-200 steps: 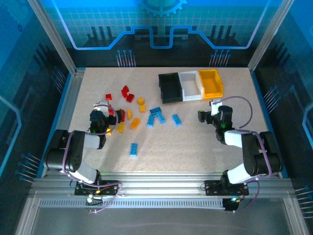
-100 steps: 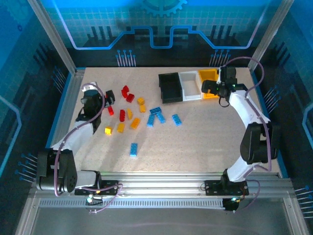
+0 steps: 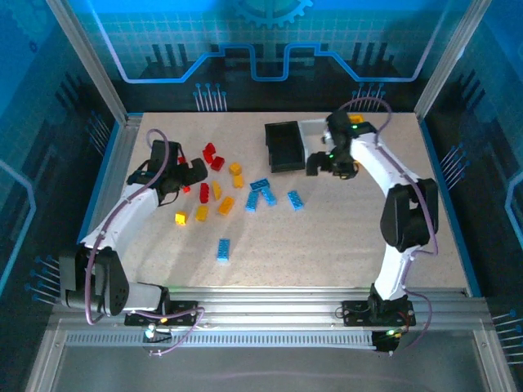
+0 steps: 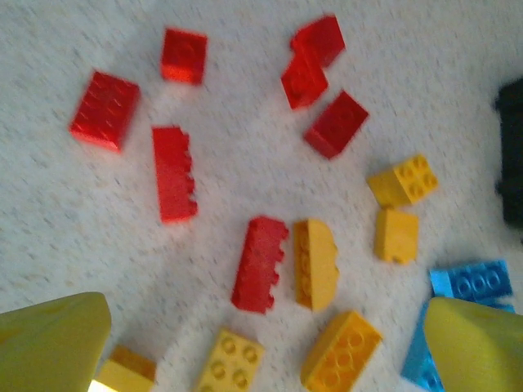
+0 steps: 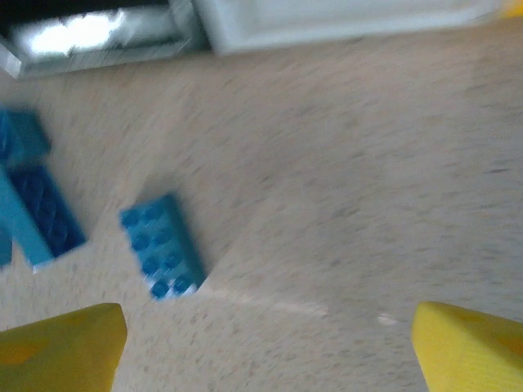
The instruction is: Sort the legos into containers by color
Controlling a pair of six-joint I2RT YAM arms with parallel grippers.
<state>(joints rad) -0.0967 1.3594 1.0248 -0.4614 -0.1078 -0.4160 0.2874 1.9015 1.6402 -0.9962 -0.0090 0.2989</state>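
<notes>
Speckled beige tabletop [image 3: 343, 237] fills the middle of the overhead view, walled in by blue panels [image 3: 49, 49]. At upper centre stands the black bin [image 3: 283, 145], the white bin [image 3: 312, 131] touching its right side. A corner of the yellow bin [image 3: 357, 119] shows behind the right arm [image 3: 384, 167].

At centre left hangs the left claw [image 3: 186, 173], its jaws spread wide and holding nothing. In the left wrist view its fingertips [image 4: 53, 343] sit in the bottom corners, and the loose legos lie between and above them. Red bricks [image 4: 176, 171] are scattered across the upper half and orange-yellow bricks [image 4: 315, 263] lie at lower centre and right. A light blue brick [image 4: 472, 280] lies at the right edge, just above the right-hand fingertip.

Just below the white bin, the right claw [image 3: 327, 163] hovers with its jaws also wide apart and empty. In the right wrist view a single blue brick [image 5: 161, 245] lies left of centre, above the left-hand fingertip [image 5: 61, 347] and touching neither tip. More blue pieces [image 5: 33, 204] crowd the left edge, and the bin walls run blurred along the top.

In the overhead view a lone blue lego [image 3: 223, 249] lies at lower centre, well apart from both claws.
</notes>
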